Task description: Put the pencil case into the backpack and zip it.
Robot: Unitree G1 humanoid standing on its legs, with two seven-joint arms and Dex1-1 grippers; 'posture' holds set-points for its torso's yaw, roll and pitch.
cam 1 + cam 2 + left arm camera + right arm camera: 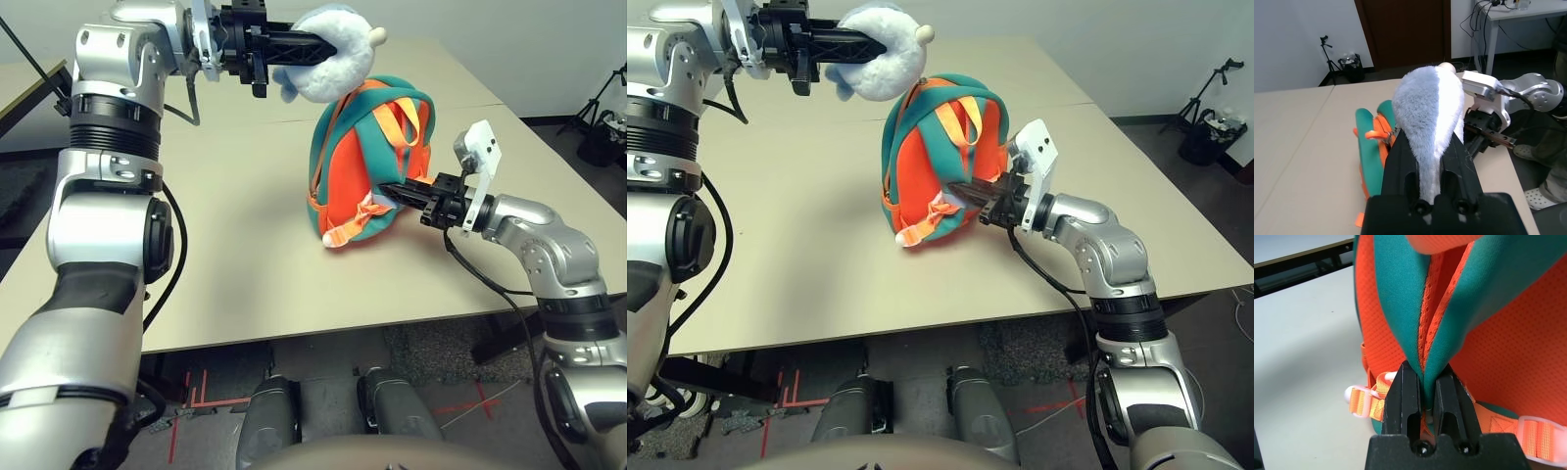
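Only the right gripper is clamped on the backpack (367, 162): the left gripper (318, 44) lifts a plush toy (328, 59) above it, the right gripper (1425, 382) pinches its teal edge low down, zipping apparently underway, pencil case presumably inside.

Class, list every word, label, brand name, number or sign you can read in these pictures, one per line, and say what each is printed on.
None: no readable text stands on anything.
The backpack, the plush toy, the table, the left gripper and the right gripper bear no lettering.
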